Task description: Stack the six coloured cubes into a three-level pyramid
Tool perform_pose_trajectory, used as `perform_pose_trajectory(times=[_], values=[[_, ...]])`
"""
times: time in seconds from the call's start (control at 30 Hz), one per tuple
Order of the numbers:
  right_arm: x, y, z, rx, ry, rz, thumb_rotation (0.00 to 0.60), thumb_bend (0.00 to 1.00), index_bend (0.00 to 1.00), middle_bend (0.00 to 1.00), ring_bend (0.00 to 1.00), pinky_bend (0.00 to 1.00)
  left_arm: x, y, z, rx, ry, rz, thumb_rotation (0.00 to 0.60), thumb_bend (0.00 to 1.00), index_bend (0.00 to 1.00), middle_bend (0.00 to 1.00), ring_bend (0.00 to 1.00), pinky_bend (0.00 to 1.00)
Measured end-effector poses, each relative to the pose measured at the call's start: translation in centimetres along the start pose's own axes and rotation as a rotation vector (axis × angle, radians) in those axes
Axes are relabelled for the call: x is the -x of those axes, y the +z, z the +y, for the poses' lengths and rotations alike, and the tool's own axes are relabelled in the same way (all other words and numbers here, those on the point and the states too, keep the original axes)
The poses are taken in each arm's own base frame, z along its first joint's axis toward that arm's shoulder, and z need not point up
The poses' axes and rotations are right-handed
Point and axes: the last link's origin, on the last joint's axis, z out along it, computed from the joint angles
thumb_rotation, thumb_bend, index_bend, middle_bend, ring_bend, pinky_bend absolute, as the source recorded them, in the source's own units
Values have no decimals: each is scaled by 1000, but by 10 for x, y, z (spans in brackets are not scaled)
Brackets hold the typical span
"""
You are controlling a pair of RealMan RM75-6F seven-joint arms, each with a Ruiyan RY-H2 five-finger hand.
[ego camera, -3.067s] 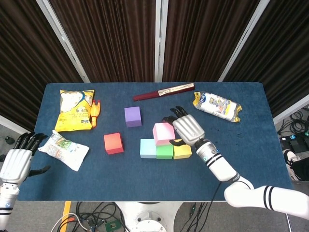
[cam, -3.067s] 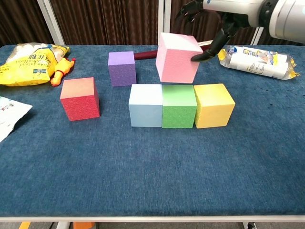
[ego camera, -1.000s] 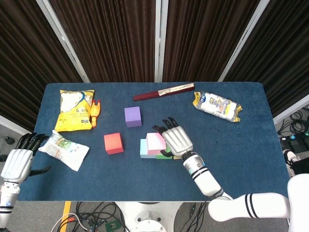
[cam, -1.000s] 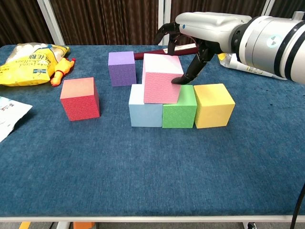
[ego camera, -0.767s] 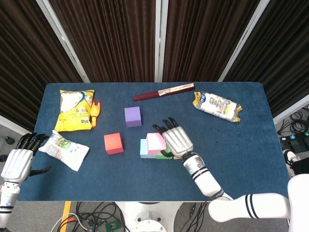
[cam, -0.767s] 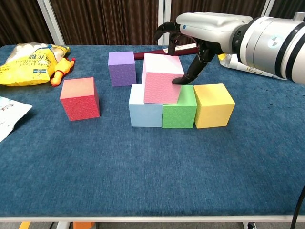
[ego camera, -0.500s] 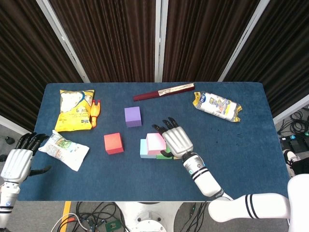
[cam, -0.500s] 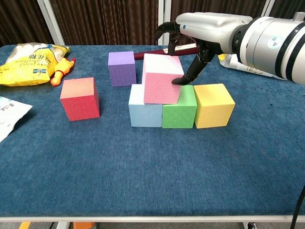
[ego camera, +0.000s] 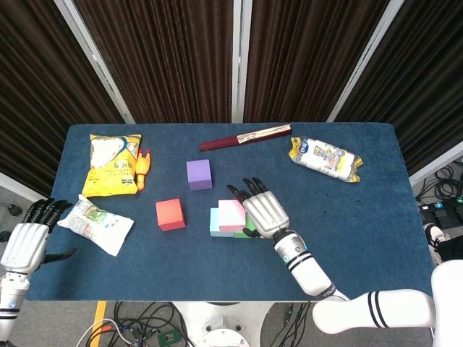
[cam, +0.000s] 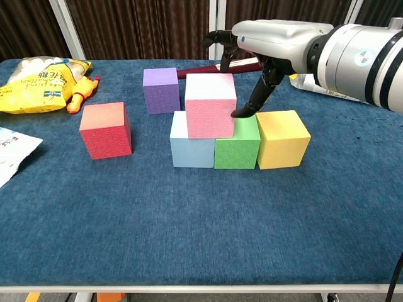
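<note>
On a blue-covered table [cam: 189, 233], the robot's right hand [cam: 255, 47] arches over a pink cube [cam: 210, 105] that sits on the seam between a light-blue cube [cam: 191, 150] and a green cube [cam: 236, 146], with a yellow cube [cam: 282, 138] touching the green one at the row's right end. The hand's fingers [cam: 255, 100] are spread rather than clamped: one dark fingertip touches the pink cube's right side, others curl behind its top edge, and whether it grips the cube cannot be told. A red cube [cam: 106, 129] stands apart to the left and a purple cube [cam: 161, 89] behind the row. The left hand [ego camera: 25, 242] rests off the table's left edge, fingers loosely apart, holding nothing. A yellow snack bag [cam: 38, 83] carries print too small to read; a white packet [ego camera: 95, 224], a wrapped pack [ego camera: 325, 159], a dark-red folded fan [ego camera: 246, 136] and an orange toy [ego camera: 142, 168] lie around.
</note>
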Motion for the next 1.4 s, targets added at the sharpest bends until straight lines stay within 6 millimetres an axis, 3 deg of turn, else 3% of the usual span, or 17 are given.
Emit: perform_pose_trajectory(times=[0.27, 0.73, 1.4], values=[[-5, -1, -6, -45, 15, 17, 600, 10, 0, 97, 0, 0, -1, -1, 0, -2, 1, 4, 600, 0, 166, 131, 57, 81], [-1, 22, -22, -73, -19, 19, 600, 11, 0, 94, 0, 0, -2, -4, 0, -10, 4, 6, 600, 0, 166, 131, 57, 80], [3, 28, -24, -63, -31, 23, 600, 12, 0, 96, 0, 0, -1, -4, -2, -14, -1, 4, 600, 0, 166, 131, 57, 81]])
